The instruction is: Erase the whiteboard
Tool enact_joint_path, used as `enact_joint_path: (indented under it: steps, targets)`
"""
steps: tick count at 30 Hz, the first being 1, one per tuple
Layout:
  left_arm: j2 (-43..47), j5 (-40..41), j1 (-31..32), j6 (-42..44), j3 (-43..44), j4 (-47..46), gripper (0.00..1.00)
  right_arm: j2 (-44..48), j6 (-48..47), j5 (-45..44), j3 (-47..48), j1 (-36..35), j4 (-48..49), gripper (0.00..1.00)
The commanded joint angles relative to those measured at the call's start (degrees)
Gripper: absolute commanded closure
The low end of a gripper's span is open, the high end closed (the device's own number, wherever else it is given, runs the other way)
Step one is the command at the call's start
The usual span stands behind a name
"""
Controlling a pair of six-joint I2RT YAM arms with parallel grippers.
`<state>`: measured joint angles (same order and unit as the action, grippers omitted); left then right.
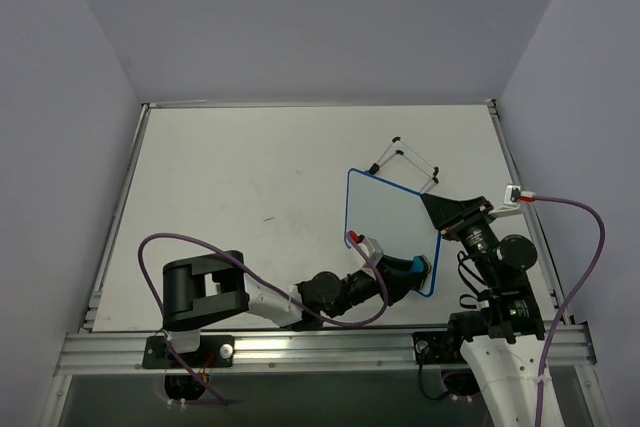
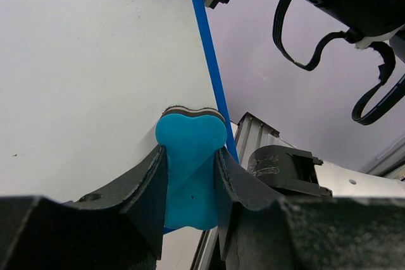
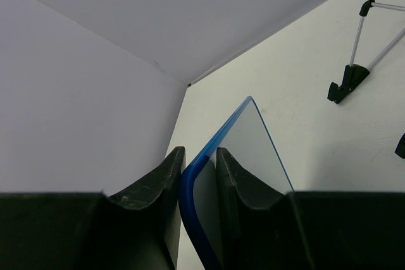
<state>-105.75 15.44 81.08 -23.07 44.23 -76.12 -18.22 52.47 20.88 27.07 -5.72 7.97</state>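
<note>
The whiteboard (image 1: 388, 222) has a blue rim and a blank white face, and is held tilted above the table. My right gripper (image 1: 447, 213) is shut on its right corner; in the right wrist view the blue rim (image 3: 190, 202) sits between the fingers of that gripper (image 3: 199, 175). My left gripper (image 1: 405, 269) is shut on the blue bone-shaped eraser (image 2: 190, 162), whose felt end presses on the board face (image 2: 95, 61) near the blue edge (image 2: 207, 55). The wire stand (image 1: 405, 160) lies on the table behind the board, also in the right wrist view (image 3: 361, 49).
The table top (image 1: 240, 187) is white with walls on three sides. The metal rail (image 1: 320, 347) runs along the near edge. Purple cables (image 1: 570, 247) loop off both arms.
</note>
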Motion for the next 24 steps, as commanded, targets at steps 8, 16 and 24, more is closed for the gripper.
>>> enact_joint_path:
  steps: [8,16,24]
  targets:
    - [0.9,-7.89,-1.54,2.75,4.01,15.54,0.98,-0.15,4.84,3.46,2.02,-0.88,10.23,1.0]
    - [5.03,4.59,-0.75,8.65,9.12,35.94,0.98,1.34,4.05,2.32,2.2,-0.88,7.41,1.0]
    - [5.12,12.41,0.22,11.91,13.16,43.06,0.98,1.78,4.66,2.41,1.67,-0.88,7.68,1.0]
